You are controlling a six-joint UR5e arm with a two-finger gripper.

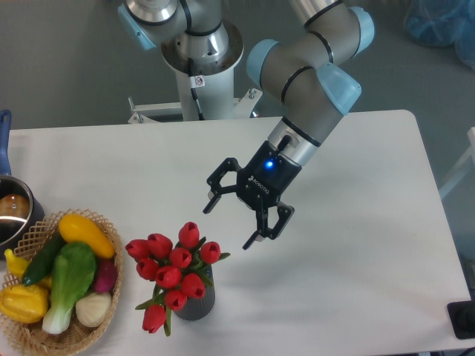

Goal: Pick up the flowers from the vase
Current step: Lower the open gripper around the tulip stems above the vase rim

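From the fixed camera, my only view, I see the jaws (230, 221) spread wide and holding nothing, tilted so the open gap faces down and to the camera's left. I judge that angle is there to bring the gap in over the flower heads rather than straight down onto them.

The flowers (174, 271) sit just below and to the left of the jaws, near but not touching. The red buds fan out above the vase (199, 300), a dark ribbed cylinder standing upright on the desk (356, 245) directly under the bunch. One bud droops low on the far side from the jaws, hanging outside the vase's wall. The stems are mostly hidden behind the buds, so I cannot tell how deep they go into the vase.

Further left of the jaws, well apart from them, a wicker basket (30, 233) holds vegetables, and beyond it a metal pot (11, 211) sits at the frame edge. Both are clear of the path I would take.

As I read it, the task is in its approach stage: nothing is gripped yet. The next move calls for lowering the jaws around the bunch where the stems gather above the vase mouth. The risk I see is pinching only a few buds, or dragging the light vase up with the stems.
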